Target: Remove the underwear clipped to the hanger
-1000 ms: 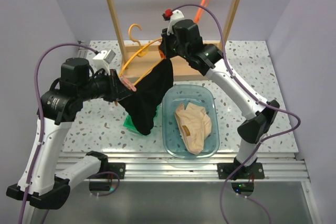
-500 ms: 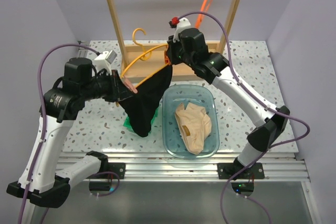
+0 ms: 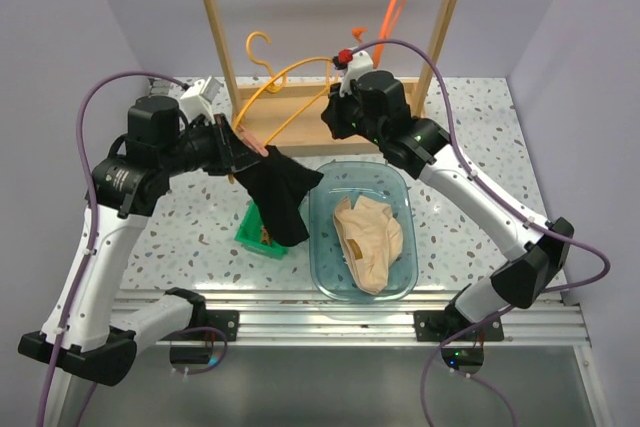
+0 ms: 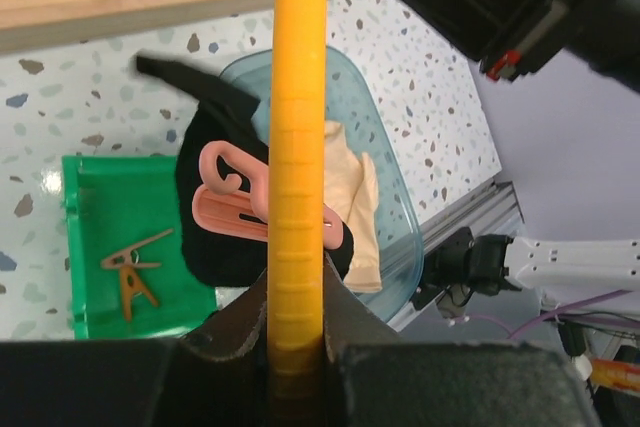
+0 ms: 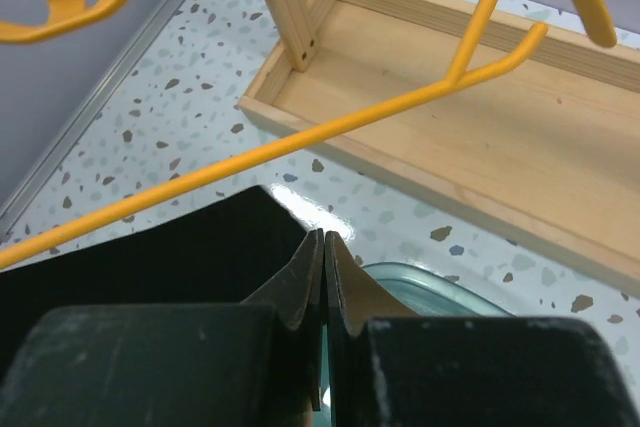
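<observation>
**Left arm.** The left gripper (image 4: pixel 297 332) has its claw pinching the yellow hanger (image 4: pixel 298 127). In the left wrist view the bar rises from between the two fingers straight toward 12 o'clock.

**Right arm.** The fingers of the right gripper (image 5: pixel 322 247) are pressed together with nothing between them. In the right wrist view the fingertips sit over the edge of the black cloth. The hanger wire crosses above them from 8 o'clock to 2 o'clock.

**Task items.**
- We find the black underwear (image 3: pixel 281 197) hanging below the left gripper. Its upper end is at a pink clip (image 4: pixel 235 209), which sits just beside the hanger bar on the 9 o'clock side.
- In the top view the garment droops between the green tray (image 4: pixel 85 207) and the clear tub (image 3: pixel 392 179), overlapping the tray's 3 o'clock edge. We cannot tell whether it touches the tub rim.
- One narrow corner of it sticks out toward 11 o'clock in the left wrist view.
- The beige underwear (image 3: pixel 368 239) lies crumpled inside the tub, clear of the hanger and of both grippers.

**Surroundings.**
- The green tray lies at 9 o'clock of the tub and holds two brown clips (image 4: pixel 133 269).
- The wooden rack (image 3: pixel 213 27) stands at 12 o'clock of the tub, its base box resting on the speckled table (image 3: pixel 480 137).
- In the top view the right gripper is at 12 o'clock of the tub and the left gripper at 10 o'clock.
</observation>
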{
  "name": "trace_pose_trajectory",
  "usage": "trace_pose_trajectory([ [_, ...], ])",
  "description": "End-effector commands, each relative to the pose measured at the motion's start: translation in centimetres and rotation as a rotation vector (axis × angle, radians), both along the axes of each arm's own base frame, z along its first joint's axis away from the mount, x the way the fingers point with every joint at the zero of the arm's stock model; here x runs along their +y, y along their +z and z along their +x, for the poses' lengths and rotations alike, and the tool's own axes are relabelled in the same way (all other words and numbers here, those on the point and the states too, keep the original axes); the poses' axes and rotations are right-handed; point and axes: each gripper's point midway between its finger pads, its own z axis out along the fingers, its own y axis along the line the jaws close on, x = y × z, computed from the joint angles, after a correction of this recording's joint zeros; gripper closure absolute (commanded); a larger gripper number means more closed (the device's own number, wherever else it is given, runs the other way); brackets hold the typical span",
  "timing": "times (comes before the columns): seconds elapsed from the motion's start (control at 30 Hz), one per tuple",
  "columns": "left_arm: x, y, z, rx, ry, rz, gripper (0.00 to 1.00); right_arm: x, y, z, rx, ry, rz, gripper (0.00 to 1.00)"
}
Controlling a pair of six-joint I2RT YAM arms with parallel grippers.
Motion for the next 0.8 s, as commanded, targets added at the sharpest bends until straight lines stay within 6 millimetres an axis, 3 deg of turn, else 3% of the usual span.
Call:
trace_pose_trajectory([
  [0.0, -1.0, 3.6, 1.5, -0.132, -0.01, -0.093, 1.0, 1.6, 4.4, -1.6, -0.083, 0.106, 0.144, 1.0],
  [0.2, -1.1, 3.8, 1.7, -0.132, -0.016, -0.09, 1.0, 1.4, 5.7, -1.5, -0.11, 0.089, 0.165, 1.0],
  [0.47, -0.8, 3.7, 2.0, -0.13, -0.004, -0.059, 1.0, -3.6, 7.6, -2.6, -0.154, -0.065, 0.132, 1.0],
  [0.77, -0.9, 3.8, 2.5, -0.14, -0.004, -0.054, 1.0, -5.9, 5.6, -4.5, -0.1, -0.09, 0.099, 0.98],
])
